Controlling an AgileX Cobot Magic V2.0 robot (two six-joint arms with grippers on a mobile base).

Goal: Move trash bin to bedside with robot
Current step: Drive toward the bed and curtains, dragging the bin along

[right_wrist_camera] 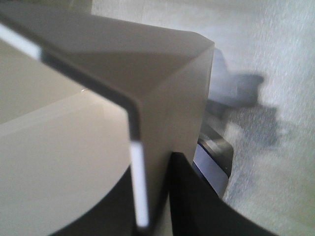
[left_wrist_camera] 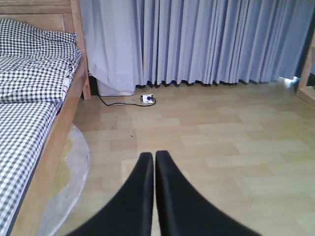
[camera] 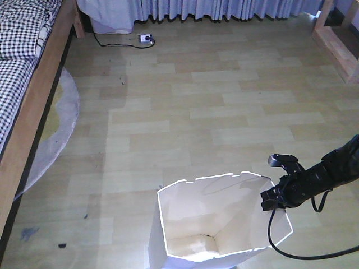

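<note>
Your right tool (camera: 277, 197) straddles the right-hand edge of the white plastic trash bin (camera: 190, 210), one finger inside the wall and one outside. In the right wrist view the jaws look closed down on the thin rim at one of its faceted corners, so count the bin as held. Your left tool (left_wrist_camera: 155, 169) is pinched narrow on nothing, fingertips together, pointing out over bare floor.

The bin stands upright on the light wood-plank floor (camera: 224, 112), directly below and to the left of the right tool. The light wooden bed frame (camera: 32, 106) with black-and-white checked bedding (camera: 22, 33) lies well off to that tool's left, with a round grey rug (camera: 64, 106) at its foot.

Expect the bin to be light, since it looks empty, and stiff mainly at its folds. A flat panel would likely flex under a pinch, so the corner is the better hold. Smooth plastic may slip between the fingers, and a one-sided grip will probably tip it. Sliding it along the floor looks safer than lifting. Mind the black cable (camera: 270, 227) hanging beside the rim.
</note>
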